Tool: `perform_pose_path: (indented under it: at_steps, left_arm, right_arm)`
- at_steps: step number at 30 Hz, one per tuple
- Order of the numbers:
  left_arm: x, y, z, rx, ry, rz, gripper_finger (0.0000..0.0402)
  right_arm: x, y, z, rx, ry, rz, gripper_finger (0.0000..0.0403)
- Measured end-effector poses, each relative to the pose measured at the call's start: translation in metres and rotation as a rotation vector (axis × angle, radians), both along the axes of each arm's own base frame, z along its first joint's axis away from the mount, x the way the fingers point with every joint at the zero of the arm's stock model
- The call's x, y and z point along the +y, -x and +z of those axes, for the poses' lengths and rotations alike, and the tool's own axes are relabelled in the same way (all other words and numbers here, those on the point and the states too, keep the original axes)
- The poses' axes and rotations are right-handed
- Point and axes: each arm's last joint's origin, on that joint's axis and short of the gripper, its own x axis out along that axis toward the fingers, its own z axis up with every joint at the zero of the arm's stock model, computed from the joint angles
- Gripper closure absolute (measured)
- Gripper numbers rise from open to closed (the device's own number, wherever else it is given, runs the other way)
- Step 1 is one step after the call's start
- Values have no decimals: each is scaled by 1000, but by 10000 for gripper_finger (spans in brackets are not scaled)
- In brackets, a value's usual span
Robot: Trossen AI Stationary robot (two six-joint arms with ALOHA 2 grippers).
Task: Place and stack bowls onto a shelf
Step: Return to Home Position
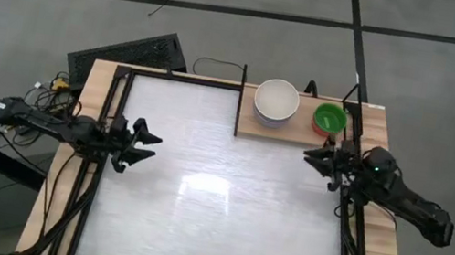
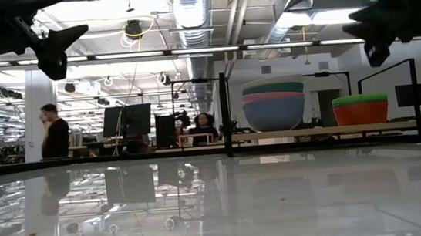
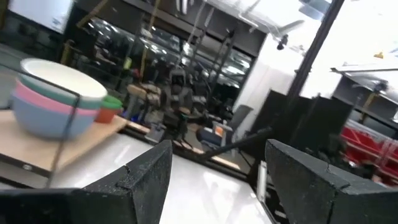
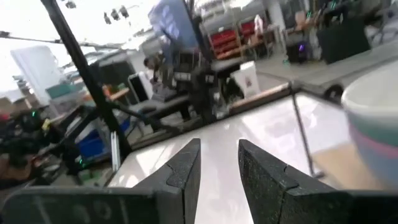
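Observation:
The wooden shelf (image 1: 293,131) stands at the table's far right. On it rests a stack of larger bowls (image 2: 273,104), blue at the bottom, then pink and teal, with a white bowl (image 1: 276,101) on top. Beside it on the right rests a smaller stack (image 2: 361,109), a green bowl (image 1: 329,119) in a red one. My left gripper (image 1: 148,146) hovers open over the table's left side and holds nothing. My right gripper (image 1: 319,160) hovers just near of the shelf below the green bowl, open by a narrow gap (image 4: 219,146), and holds nothing. The left wrist view shows both stacks (image 3: 56,96).
Black metal rails (image 1: 100,171) run along the table's left and right sides, and thin black posts (image 1: 240,102) frame the shelf. A large black object lies beyond the far left corner. People (image 2: 55,133) stand in the room behind. The white tabletop (image 1: 214,209) spreads between the arms.

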Motion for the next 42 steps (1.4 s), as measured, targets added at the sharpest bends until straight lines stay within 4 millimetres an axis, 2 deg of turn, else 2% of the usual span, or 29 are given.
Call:
perform_pose_path:
  at_steps: [5, 12, 15, 18, 25, 30, 42]
  left_arm:
    - [2, 8, 0, -14, -18, 38, 157]
    - [2, 13, -8, 48, -4, 19, 157]
    - [3, 12, -10, 74, 4, 45, 157]
    - [3, 12, -10, 78, -6, 41, 157]
    - [5, 11, -18, 160, 7, 118, 157]
    - [6, 11, -18, 160, -58, 182, 157]
    - [7, 11, -22, 210, -109, 193, 157]
  right_arm:
    - [4, -8, -23, 12, -42, 22, 269]
    - [17, -11, -25, 38, -56, 69, 269]
    - [22, -12, -28, 64, -42, 7, 269]
    - [25, -12, -27, 56, 47, -48, 269]
    - [25, -13, -28, 69, 115, -110, 269]
    - [23, -13, -28, 78, 114, -130, 269]
    - [24, -13, -29, 79, 115, -116, 269]
